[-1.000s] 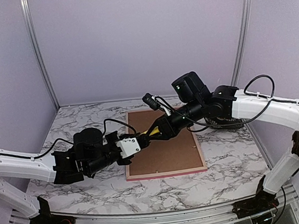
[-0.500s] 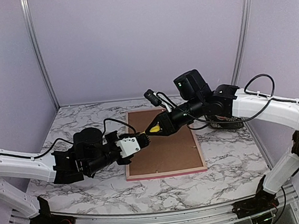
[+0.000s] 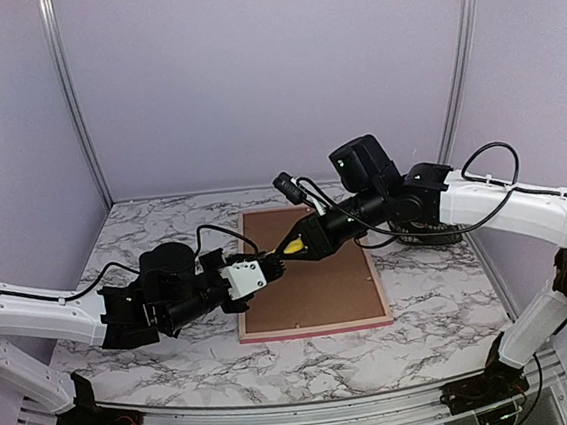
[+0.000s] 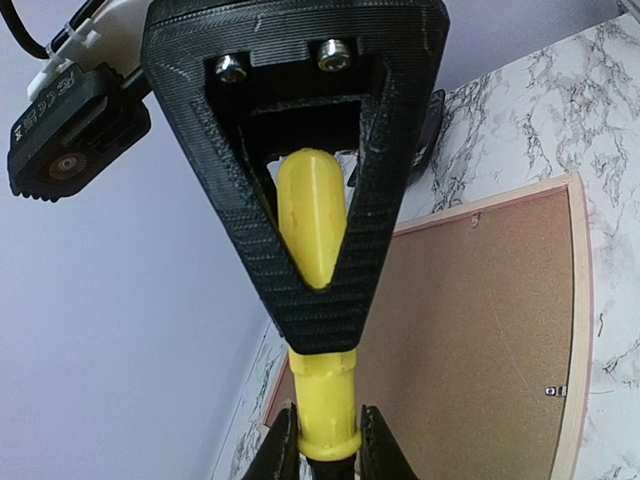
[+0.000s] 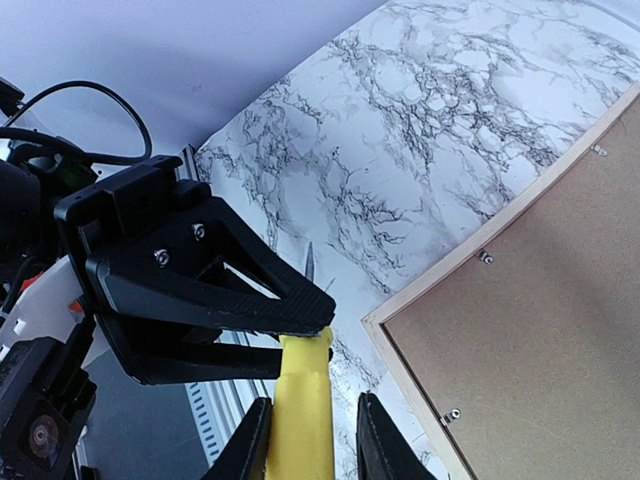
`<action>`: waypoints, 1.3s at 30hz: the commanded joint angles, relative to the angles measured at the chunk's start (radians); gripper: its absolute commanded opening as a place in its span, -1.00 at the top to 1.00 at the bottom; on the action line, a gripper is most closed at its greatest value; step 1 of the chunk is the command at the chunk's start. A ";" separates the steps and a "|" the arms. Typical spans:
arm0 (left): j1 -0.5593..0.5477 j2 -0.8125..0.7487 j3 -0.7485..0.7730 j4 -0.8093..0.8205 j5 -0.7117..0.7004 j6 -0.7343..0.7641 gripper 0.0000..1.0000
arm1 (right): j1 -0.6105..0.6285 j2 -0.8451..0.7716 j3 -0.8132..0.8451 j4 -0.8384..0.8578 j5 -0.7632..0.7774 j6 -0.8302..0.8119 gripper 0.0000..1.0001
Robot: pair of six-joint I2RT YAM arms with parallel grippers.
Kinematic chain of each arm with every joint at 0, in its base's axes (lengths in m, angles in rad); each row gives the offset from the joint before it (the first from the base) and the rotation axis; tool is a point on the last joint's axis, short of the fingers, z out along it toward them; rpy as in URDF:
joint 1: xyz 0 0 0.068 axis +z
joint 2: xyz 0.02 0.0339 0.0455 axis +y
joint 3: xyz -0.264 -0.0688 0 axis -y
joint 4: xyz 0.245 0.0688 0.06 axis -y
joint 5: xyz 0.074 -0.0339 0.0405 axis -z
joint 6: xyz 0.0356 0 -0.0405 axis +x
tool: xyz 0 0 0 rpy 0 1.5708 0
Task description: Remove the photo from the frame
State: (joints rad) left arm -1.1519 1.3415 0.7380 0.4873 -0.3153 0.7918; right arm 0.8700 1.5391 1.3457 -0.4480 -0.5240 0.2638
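Note:
The pink frame (image 3: 315,328) lies face down on the marble table, its brown backing board (image 3: 315,280) up and held by small metal clips (image 5: 453,413). The photo is hidden under the board. Both grippers meet above the frame's left edge on a yellow-handled tool (image 3: 292,243). My left gripper (image 4: 325,445) is shut on the tool's yellow collar (image 4: 322,400). My right gripper (image 5: 310,440) straddles the yellow handle (image 5: 300,400); one finger touches it and a gap shows at the other. The frame's pale rim (image 5: 420,360) and its edge (image 4: 583,300) show in both wrist views.
A black round object (image 3: 428,229) sits on the table behind the right arm, by the frame's far right corner. Lilac walls with metal posts close the back and sides. The table's near metal rail (image 3: 283,413) runs along the front.
My right gripper stayed around the yellow tool, above the backing board, by my left gripper. Over the last half second both arms hardly moved.

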 commanded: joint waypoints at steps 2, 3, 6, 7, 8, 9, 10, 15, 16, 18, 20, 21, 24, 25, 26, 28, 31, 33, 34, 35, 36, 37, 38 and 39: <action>0.003 0.002 0.032 -0.004 -0.005 -0.002 0.94 | -0.007 -0.020 -0.003 0.022 -0.005 0.006 0.45; 0.003 0.002 0.032 -0.004 -0.006 -0.002 0.94 | -0.007 -0.020 -0.002 0.024 -0.007 0.006 0.48; 0.003 0.003 0.032 -0.004 -0.006 -0.001 0.94 | -0.006 -0.014 0.001 0.022 -0.012 0.006 0.70; 0.003 0.003 0.031 -0.004 -0.005 -0.002 0.93 | -0.006 -0.014 0.000 0.023 -0.010 0.006 0.78; 0.003 0.004 0.031 -0.004 -0.006 -0.004 0.91 | -0.006 -0.014 0.001 0.023 -0.008 0.006 0.87; 0.003 0.004 0.031 -0.004 -0.008 -0.007 0.85 | -0.006 -0.014 0.002 0.022 -0.006 0.007 0.94; 0.003 0.006 0.032 -0.004 -0.010 -0.013 0.68 | -0.006 -0.014 0.004 0.022 -0.005 0.006 1.00; 0.003 0.005 0.032 -0.001 -0.045 -0.064 -0.69 | -0.010 -0.023 -0.004 0.028 0.039 0.011 1.00; 0.004 0.005 0.033 0.000 -0.056 -0.078 -0.94 | -0.014 -0.026 -0.008 0.027 0.056 0.015 1.00; 0.006 -0.002 0.035 0.000 -0.079 -0.114 -0.98 | -0.029 -0.033 -0.017 0.028 0.080 0.022 1.00; 0.016 -0.013 0.042 -0.001 -0.100 -0.171 -0.98 | -0.044 -0.043 -0.027 0.016 0.131 0.020 1.00; 0.021 -0.021 0.044 -0.001 -0.114 -0.213 -0.98 | -0.050 -0.047 -0.029 0.005 0.157 0.016 1.00; 0.051 -0.059 0.051 -0.001 -0.153 -0.383 -0.98 | -0.065 -0.056 -0.031 -0.041 0.238 0.007 1.00; 0.068 -0.073 0.053 -0.001 -0.164 -0.453 -0.98 | -0.068 -0.060 -0.038 -0.059 0.280 0.004 1.00; 0.088 -0.084 0.056 -0.006 -0.174 -0.537 -0.98 | -0.070 -0.065 -0.042 -0.080 0.312 0.003 1.00; 0.142 -0.098 0.080 -0.063 -0.156 -0.706 -0.98 | -0.084 -0.081 -0.060 -0.105 0.352 0.007 1.00; 0.265 -0.069 0.158 -0.235 -0.042 -0.963 -0.98 | -0.089 -0.101 -0.089 -0.158 0.417 0.010 1.00; 0.328 -0.019 0.206 -0.301 0.106 -1.100 -0.98 | -0.089 -0.112 -0.104 -0.201 0.466 0.016 1.00; 0.346 0.005 0.221 -0.309 0.182 -1.144 -0.98 | -0.089 -0.119 -0.114 -0.217 0.491 0.023 1.00; 0.359 0.030 0.237 -0.317 0.224 -1.180 -0.98 | -0.091 -0.126 -0.124 -0.235 0.513 0.030 1.00; 0.369 0.054 0.256 -0.322 0.265 -1.215 -0.98 | -0.091 -0.133 -0.132 -0.253 0.547 0.040 1.00; 0.379 0.078 0.268 -0.324 0.302 -1.247 -0.98 | -0.092 -0.139 -0.141 -0.276 0.584 0.048 1.00; 0.384 0.102 0.280 -0.328 0.331 -1.277 -0.98 | -0.094 -0.145 -0.149 -0.301 0.607 0.059 1.00; 0.388 0.121 0.290 -0.333 0.346 -1.308 -0.98 | -0.095 -0.153 -0.159 -0.325 0.625 0.070 1.00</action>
State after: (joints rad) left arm -0.7773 1.3808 0.9909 0.2558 -0.1684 -0.2798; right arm 0.7849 1.4284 1.2060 -0.6559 -0.0463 0.2874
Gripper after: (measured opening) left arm 0.989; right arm 0.144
